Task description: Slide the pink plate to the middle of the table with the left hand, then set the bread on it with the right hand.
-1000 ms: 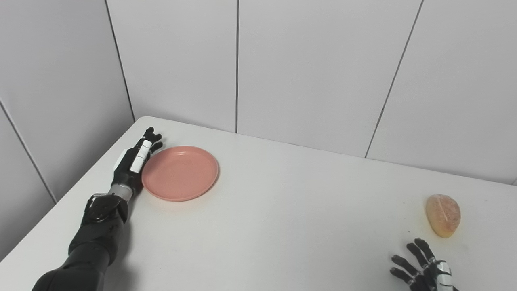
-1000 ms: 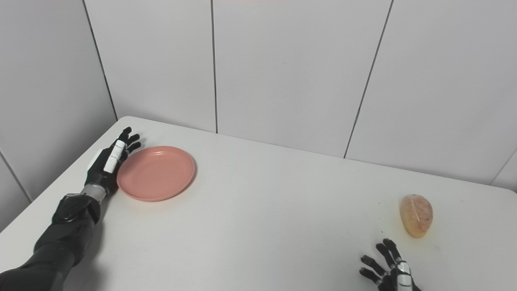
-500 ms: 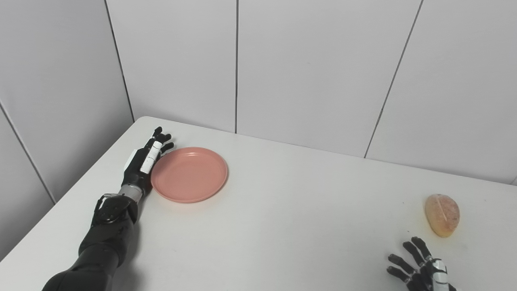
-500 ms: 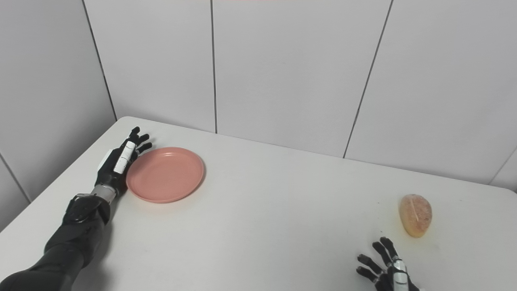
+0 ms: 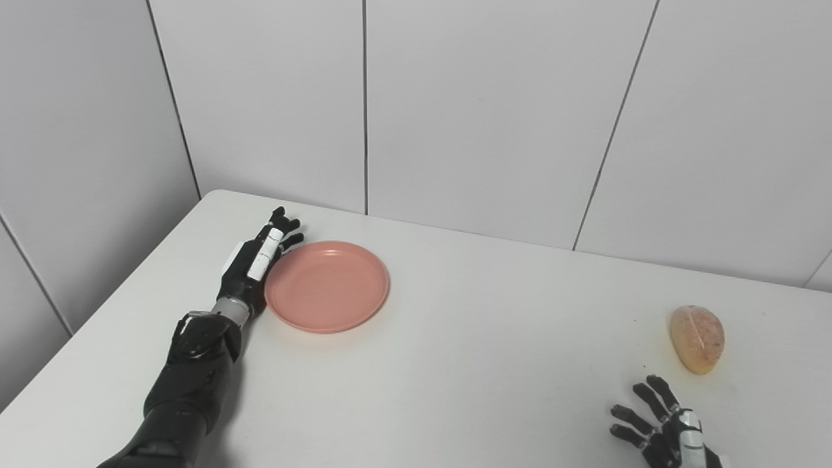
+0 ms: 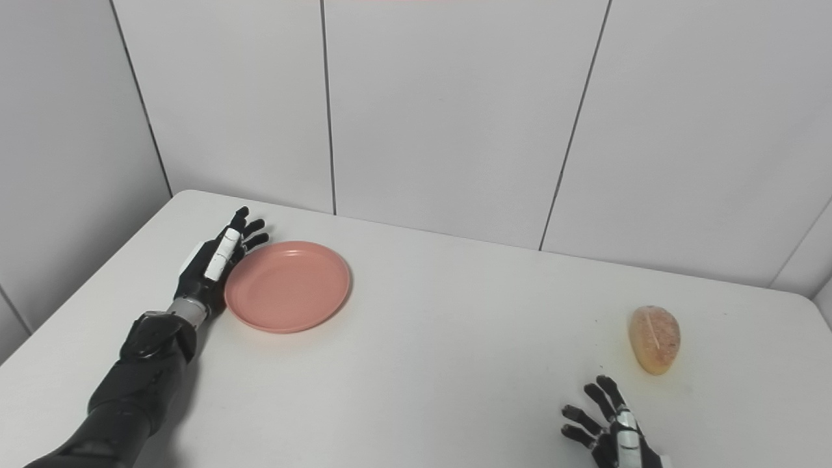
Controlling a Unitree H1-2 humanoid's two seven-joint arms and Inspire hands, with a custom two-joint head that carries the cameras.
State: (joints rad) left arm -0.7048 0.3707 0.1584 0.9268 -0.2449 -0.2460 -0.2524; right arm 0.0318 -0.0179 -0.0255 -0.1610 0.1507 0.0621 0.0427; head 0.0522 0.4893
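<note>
My left robot hand (image 5: 255, 266) lies edge-on along the left rim of the pink plate (image 5: 327, 286), its fingers (image 5: 284, 229) stretched out straight and a little apart toward the wall. The side of the hand touches the plate's rim; nothing is held in it. The plate sits flat on the white table (image 5: 455, 364), in the left part of it and toward the far edge, left of the table's middle. My left forearm runs from the bottom of the picture up to the plate's near-left side.

My right robot hand (image 6: 611, 429) is at the bottom right, near the front of the table, fingers spread wide and pointing away from me, with nothing in its grasp. The lower part of that hand is cut off by the picture's edge. The bread (image 6: 654, 338), a small oval golden loaf with a slash along its top, lies on the table just beyond and slightly to the right of those fingertips, not touched by them. Bread and plate are well apart, with bare table between them.
</note>
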